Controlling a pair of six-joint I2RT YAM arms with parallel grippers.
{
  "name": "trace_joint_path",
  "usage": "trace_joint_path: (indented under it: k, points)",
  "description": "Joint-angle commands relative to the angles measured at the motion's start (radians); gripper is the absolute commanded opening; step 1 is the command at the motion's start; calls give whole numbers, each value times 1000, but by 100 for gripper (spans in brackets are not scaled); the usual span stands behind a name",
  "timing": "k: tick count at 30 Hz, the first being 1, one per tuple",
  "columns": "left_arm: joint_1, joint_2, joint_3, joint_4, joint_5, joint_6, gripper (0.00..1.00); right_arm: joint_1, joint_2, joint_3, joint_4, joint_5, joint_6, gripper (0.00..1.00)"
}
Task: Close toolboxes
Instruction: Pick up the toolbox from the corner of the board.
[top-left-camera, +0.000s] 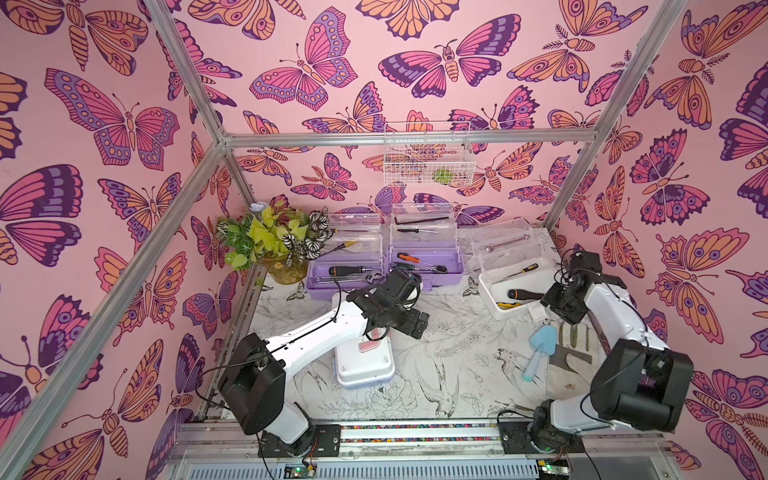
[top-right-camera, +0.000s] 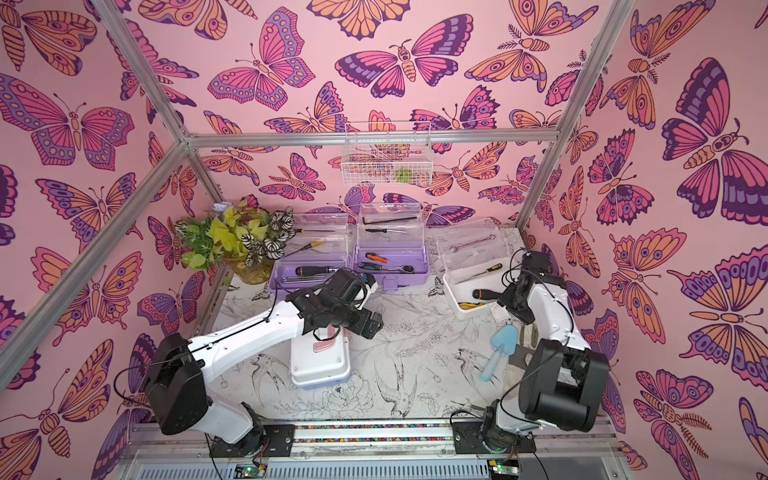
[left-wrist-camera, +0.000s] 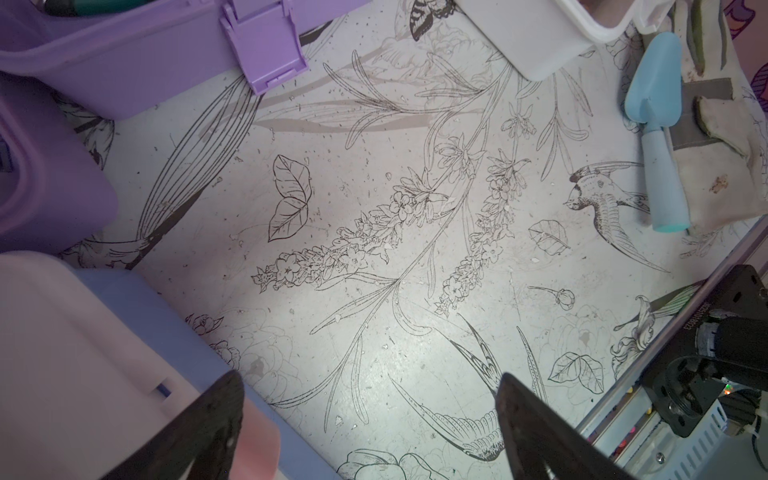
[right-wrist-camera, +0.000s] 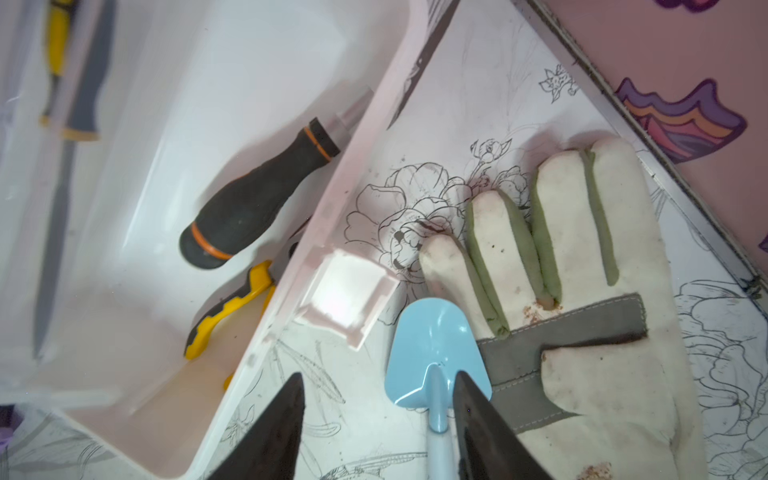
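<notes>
Light-blue toolbox (top-left-camera: 365, 368) seems shut, half hidden. Right gripper (right-wrist-camera: 378, 374), parted and empty, at the white toolbox (top-left-camera: 489, 297): its clear lid (top-left-camera: 505, 243) wants tipping down next. Left gripper (left-wrist-camera: 369, 376) gapes empty.

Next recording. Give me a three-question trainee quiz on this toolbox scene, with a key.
1. Multiple choice: how many toolboxes have their lids up? A one, B three, C four.
2. True or false: the left pincer grips the handle of the light-blue toolbox.
3. Fill in: the blue trowel lies partly on a ____.
Key:
1. B. The two lilac toolboxes and the white toolbox are open.
2. False. The left pincer is open and empty beside the light-blue toolbox, whose lid is down.
3. The glove.
</notes>
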Motion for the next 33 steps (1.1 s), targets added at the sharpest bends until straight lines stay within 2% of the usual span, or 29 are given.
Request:
trace_joint_path:
  k: [1,5,15,28,33]
  points:
    - [5,-32,-30,21,-11,-10,94,0,56,49,15,-43,19,60]
    - [5,-37,-40,25,-24,-10,95,4,113,84,19,-53,29,61]
    - [7,-68,-64,57,-10,-7,95,19,111,110,33,-85,53,62]
    - [8,-151,-132,75,0,-50,93,76,311,212,-18,-50,35,61]
    - [8,-188,-172,84,3,-68,93,78,348,223,-9,-40,28,52]
